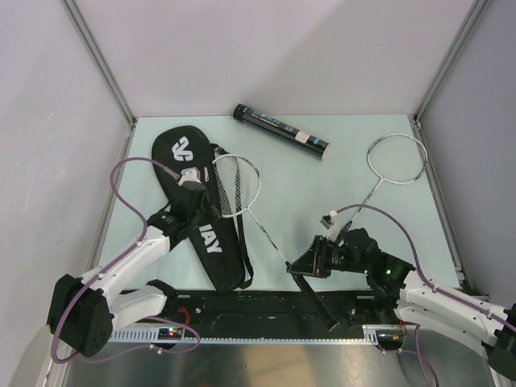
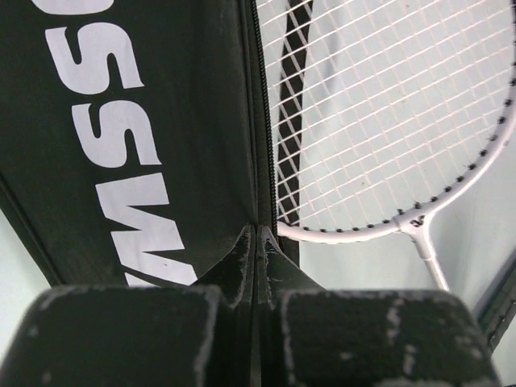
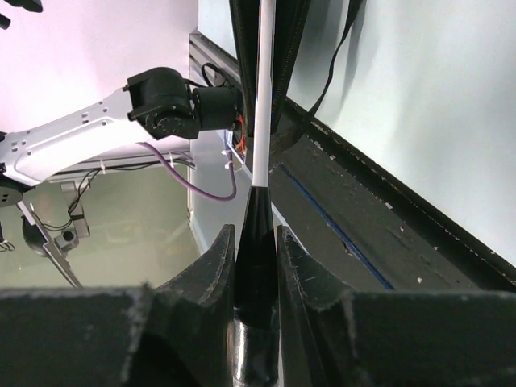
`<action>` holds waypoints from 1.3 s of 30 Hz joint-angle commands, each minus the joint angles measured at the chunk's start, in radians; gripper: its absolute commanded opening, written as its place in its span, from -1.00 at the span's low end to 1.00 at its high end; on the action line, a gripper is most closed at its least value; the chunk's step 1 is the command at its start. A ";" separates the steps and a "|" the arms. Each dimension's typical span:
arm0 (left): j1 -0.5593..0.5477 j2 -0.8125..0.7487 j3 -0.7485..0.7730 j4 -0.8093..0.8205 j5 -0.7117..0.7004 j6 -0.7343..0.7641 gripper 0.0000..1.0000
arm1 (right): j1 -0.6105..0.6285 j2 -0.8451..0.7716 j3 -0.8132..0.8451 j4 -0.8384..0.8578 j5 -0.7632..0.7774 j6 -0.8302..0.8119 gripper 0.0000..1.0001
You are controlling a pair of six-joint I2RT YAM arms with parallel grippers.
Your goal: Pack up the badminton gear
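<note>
A black bag (image 1: 218, 262) lies slanted on the left of the pale bench (image 1: 322, 185), the left fingers (image 1: 190, 216) on its middle, and the first racket (image 1: 238, 187) rests its head at the bag's right edge (its shaft slants toward the right fingers (image 1: 300, 264) at its handle). A second racket (image 1: 397, 157) lies far right, a dark tube (image 1: 280, 131) beyond

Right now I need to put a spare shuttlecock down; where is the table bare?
The pale green tabletop is barest in the middle, bordered by the dark printed tube behind, the white-strung racket in the right gripper to the left, and the second white racket to the right. The left is crowded: the left gripper pinches the long black bag.
</note>
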State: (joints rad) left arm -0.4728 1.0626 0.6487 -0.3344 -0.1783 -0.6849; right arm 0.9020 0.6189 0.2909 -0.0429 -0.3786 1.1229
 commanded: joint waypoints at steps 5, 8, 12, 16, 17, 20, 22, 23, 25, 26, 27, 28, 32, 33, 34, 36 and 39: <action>-0.005 -0.035 -0.006 0.083 0.139 0.074 -1.00 | 0.036 0.152 0.005 0.282 -0.052 0.007 -1.00; -0.006 -0.032 -0.006 0.096 0.204 0.092 -1.00 | 0.041 0.213 0.025 0.314 -0.050 -0.002 -1.00; -0.006 -0.032 -0.013 0.107 0.263 0.094 -1.00 | 0.042 0.300 0.063 0.356 -0.009 -0.034 -1.00; -0.008 -0.048 -0.036 0.129 0.318 0.066 -1.00 | 0.039 0.426 0.139 0.413 0.026 -0.051 -1.00; -0.009 -0.055 -0.046 0.134 0.332 0.058 -1.00 | 0.038 0.456 0.157 0.424 0.047 -0.053 -1.00; -0.013 -0.074 -0.068 0.152 0.372 0.024 -1.00 | 0.037 0.573 0.207 0.487 0.107 -0.047 -1.00; -0.014 -0.097 -0.089 0.166 0.387 -0.007 -1.00 | 0.035 0.646 0.231 0.551 0.145 -0.034 -1.00; -0.015 -0.112 -0.101 0.178 0.394 -0.025 -1.00 | 0.034 0.679 0.243 0.578 0.156 -0.031 -1.00; -0.017 -0.138 -0.126 0.194 0.405 -0.060 -1.00 | 0.033 0.751 0.278 0.627 0.170 -0.040 -1.00; -0.017 -0.153 -0.138 0.201 0.408 -0.074 -1.00 | 0.033 0.785 0.300 0.645 0.177 -0.048 -1.00; -0.018 -0.164 -0.147 0.211 0.415 -0.091 -1.00 | 0.034 0.821 0.316 0.658 0.183 -0.055 -1.00; -0.018 -0.176 -0.155 0.218 0.421 -0.103 -1.00 | 0.033 0.846 0.331 0.677 0.189 -0.064 -1.00; -0.018 -0.204 -0.172 0.224 0.422 -0.124 -1.00 | 0.031 0.918 0.359 0.737 0.212 -0.101 -1.00; -0.018 -0.208 -0.175 0.224 0.419 -0.127 -1.00 | 0.029 0.932 0.364 0.744 0.219 -0.110 -1.00; -0.019 -0.209 -0.181 0.225 0.413 -0.131 -1.00 | 0.028 0.943 0.368 0.749 0.223 -0.119 -1.00; -0.018 -0.209 -0.191 0.224 0.402 -0.136 -1.00 | 0.029 0.964 0.381 0.753 0.234 -0.137 -1.00; -0.018 -0.210 -0.199 0.225 0.399 -0.152 -1.00 | 0.031 0.997 0.402 0.767 0.256 -0.176 -1.00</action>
State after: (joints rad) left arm -0.4828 0.8680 0.4618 -0.1471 0.2096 -0.7986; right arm 0.9367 1.5875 0.6254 0.5823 -0.1890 1.0332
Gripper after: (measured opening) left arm 0.003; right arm 0.233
